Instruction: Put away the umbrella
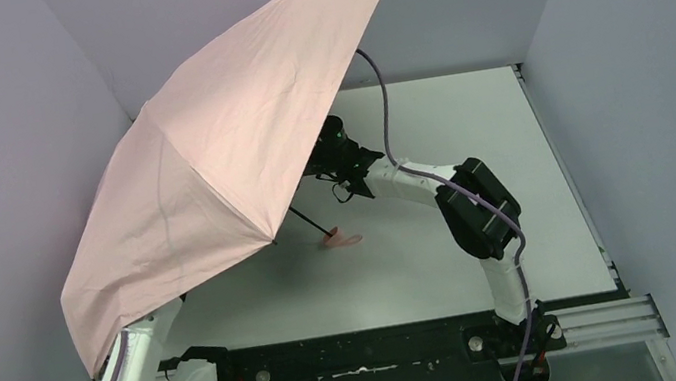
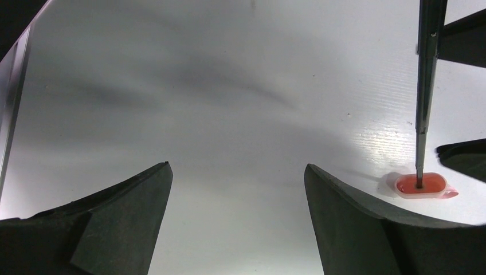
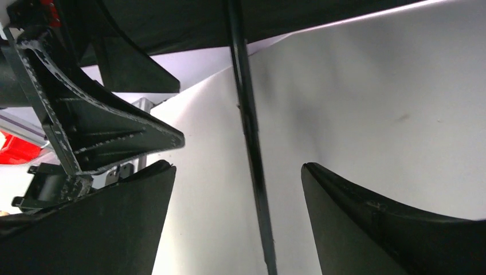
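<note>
Right arm (image 1: 410, 181): white link shells, bulky black joint housings. Left arm (image 1: 150, 365): same white and black. Lilac-grey cable (image 1: 380, 108) along each. Fingers (image 2: 109, 229) matte black, broad curved wedges. Black base plate (image 1: 359, 354), round silver bolts (image 1: 475, 343).

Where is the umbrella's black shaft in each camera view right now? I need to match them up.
Top external: the shaft pokes out from under the canopy near centre, slanting down to the handle.
Left wrist: far right, running down to the handle.
Right wrist: centre, top to bottom, inside the open right gripper.
Shared landmark: the white table.
</note>
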